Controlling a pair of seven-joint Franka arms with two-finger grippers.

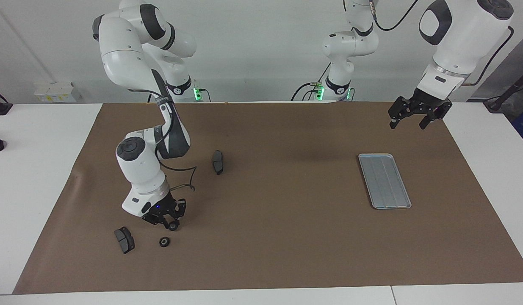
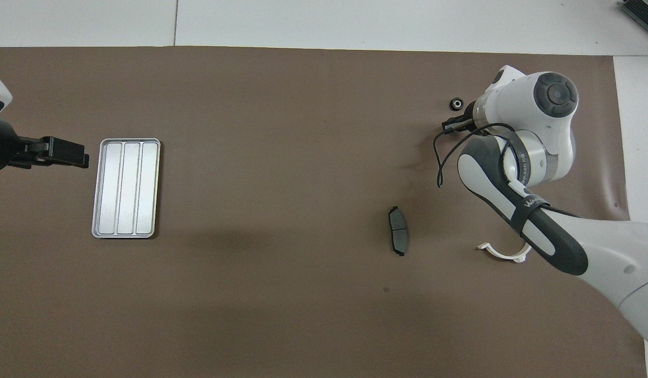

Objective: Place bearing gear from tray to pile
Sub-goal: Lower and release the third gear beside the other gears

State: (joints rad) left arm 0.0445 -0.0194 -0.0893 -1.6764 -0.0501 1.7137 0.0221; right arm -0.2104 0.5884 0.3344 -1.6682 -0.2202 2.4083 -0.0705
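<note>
Right gripper (image 1: 172, 225) pinches 1 small round black gear (image 1: 173, 226) low over the brown mat, beside the pile (image 1: 124, 239) with its flat grey pad and ring-shaped gear. The ridged silver tray (image 1: 384, 181) lies bare at the left arm's end of the table. Left gripper (image 1: 417, 117) waits aloft, jaws spread.

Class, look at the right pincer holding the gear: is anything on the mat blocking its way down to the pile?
Nothing visible blocks it. The right pincer holds the gear just over bare mat at the pile, with a loose gear and the grey block lying apart from it.
</note>
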